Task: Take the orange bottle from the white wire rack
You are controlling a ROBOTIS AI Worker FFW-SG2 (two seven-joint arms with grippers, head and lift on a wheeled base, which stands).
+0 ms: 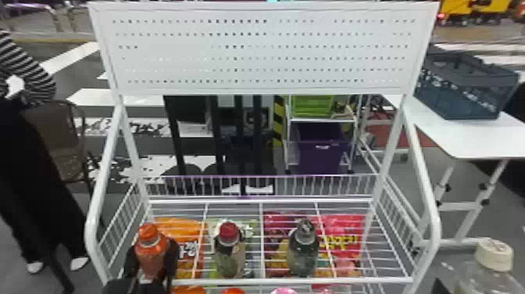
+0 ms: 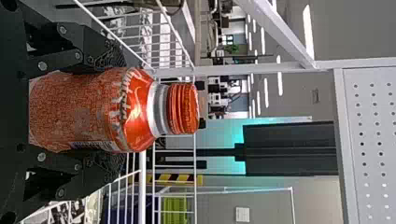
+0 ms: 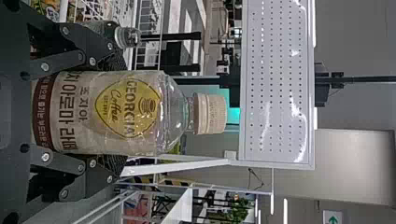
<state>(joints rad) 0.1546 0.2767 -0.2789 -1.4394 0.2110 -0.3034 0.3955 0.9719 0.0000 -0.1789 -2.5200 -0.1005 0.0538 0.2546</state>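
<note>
On my left gripper (image 1: 153, 254), the fingers (image 2: 109, 53) are clamped on the orange bottle (image 2: 88, 109), one on each side of its body. I have it upright, orange cap up and clear of my fingertips, at the front left of the white wire rack (image 1: 293, 280); I cannot tell whether its base touches the wires. My right gripper (image 1: 440, 288) has its own fingers closed around a clear bottle (image 3: 109, 112) with a cream cap, upright too, just beyond the rack's right side.

Between my two sets of fingers stand a red-capped bottle (image 1: 229, 254), nearer the left ones, and a grey-capped dark bottle (image 1: 304, 250) farther right. Just past my left fingers, seen through the wires, lies an orange bag (image 1: 185, 226), with a red bag (image 1: 343, 226) well to its right.

Farther out, above and beyond both grips, I face the rack's white perforated panel (image 1: 265, 51). Past my right fingers, a white bench (image 1: 468, 137) carries a dark blue crate (image 1: 465, 90).
</note>
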